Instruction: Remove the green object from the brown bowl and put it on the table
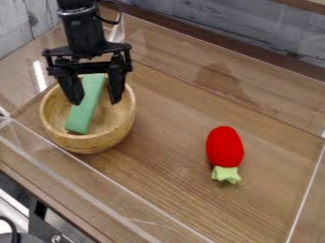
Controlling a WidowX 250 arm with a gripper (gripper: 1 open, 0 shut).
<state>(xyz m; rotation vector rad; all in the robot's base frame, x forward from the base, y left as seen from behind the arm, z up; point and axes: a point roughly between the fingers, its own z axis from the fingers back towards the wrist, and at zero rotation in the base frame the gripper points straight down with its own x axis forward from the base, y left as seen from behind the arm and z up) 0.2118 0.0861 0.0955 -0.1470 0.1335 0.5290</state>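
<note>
One green block lies inside the brown bowl, its long axis running up and down the view with a slight slant: the far end leans to the right, the near end to the left. The near end reaches toward the bowl's near-left inner wall; the far end runs up beneath the gripper, where part of it is hidden from this viewpoint.

Count of items observed: one green block, one brown bowl, one black gripper with two fingers, and one red strawberry-like toy with one pale green stem. One wooden tabletop carries the bowl and the toy. The toy sits well apart from the bowl, on the right side of the view, its stem end directed toward the near edge.

Position relative to the gripper: the block's far portion shows between the two fingers, one finger to each side of it, and its near portion extends out from under them toward the near side of the bowl. Contact between fingers and block cannot be confirmed from this angle.

State of the gripper: fingers spread wide, pinching nothing. It is located over the far part of the bowl. Clear low walls border the tabletop at the left.
</note>
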